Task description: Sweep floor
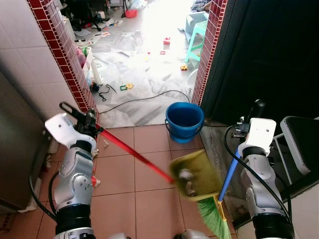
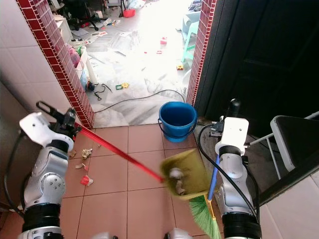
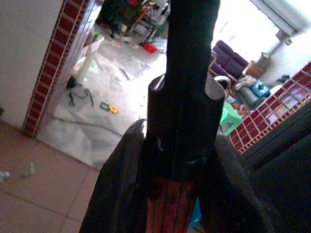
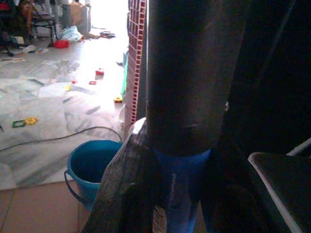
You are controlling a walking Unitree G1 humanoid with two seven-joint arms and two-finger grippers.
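The left tool [image 1: 91, 123] gripped the dustpan [image 1: 195, 173] handle. The right tool [image 1: 247, 123] gripped the broom [image 1: 215, 216]. Debris lay in the dustpan near the bucket [image 1: 184, 121].

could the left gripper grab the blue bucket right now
Probably not: the left gripper is shut on the red dustpan handle, and the blue bucket stands apart, ahead by the doorway.

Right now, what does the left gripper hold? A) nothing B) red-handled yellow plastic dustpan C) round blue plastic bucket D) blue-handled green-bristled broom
B: the left gripper is clamped on the red handle that runs down to the yellow plastic dustpan holding debris, while the right gripper grips the blue handle of the green-bristled broom, and the round blue plastic bucket stands apart on the tiles.
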